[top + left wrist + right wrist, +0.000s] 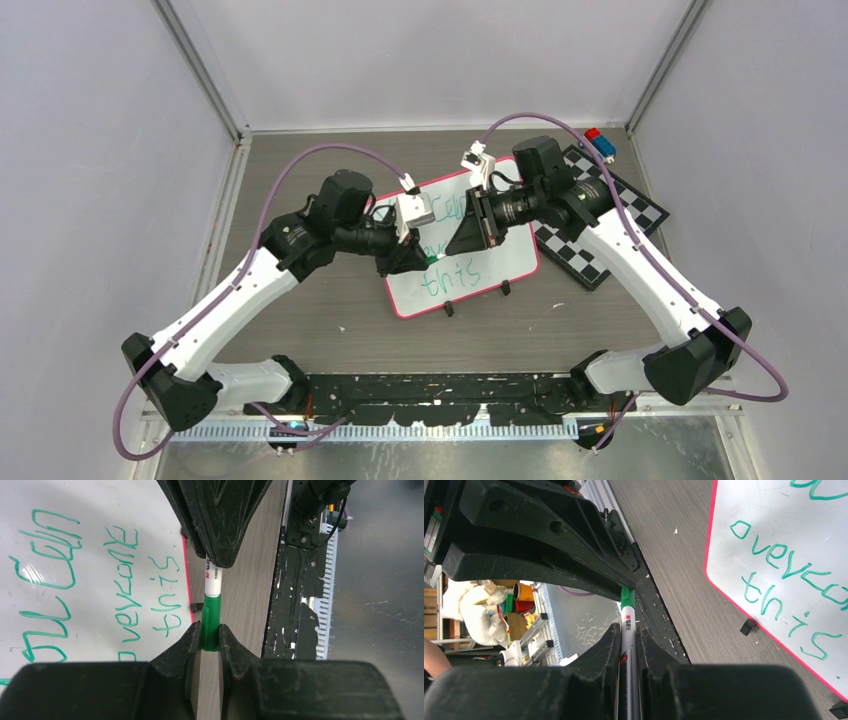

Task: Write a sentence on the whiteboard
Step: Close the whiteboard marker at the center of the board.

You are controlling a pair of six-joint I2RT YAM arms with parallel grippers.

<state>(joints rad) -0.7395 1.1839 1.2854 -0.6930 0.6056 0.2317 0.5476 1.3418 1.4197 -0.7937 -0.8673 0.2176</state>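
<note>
The whiteboard (505, 255) lies flat mid-table, pink-rimmed, with the sentence (450, 275) on it in green handwriting. The wrist views show "overcome" and "this" (125, 580) (784, 570). My two grippers meet tip to tip high above the board. My left gripper (413, 258) (210, 639) is shut on the green cap (212, 620) of a marker. My right gripper (457, 243) (628, 636) is shut on the marker's white barrel (628, 625) (213, 577). The cap meets the barrel end between the two sets of fingers.
A black-and-white checkered board (605, 235) lies right of the whiteboard, under my right arm. A small red and blue object (600, 143) sits at the back right. Two black clips (448, 309) stand on the whiteboard's near edge. Grey walls enclose the table.
</note>
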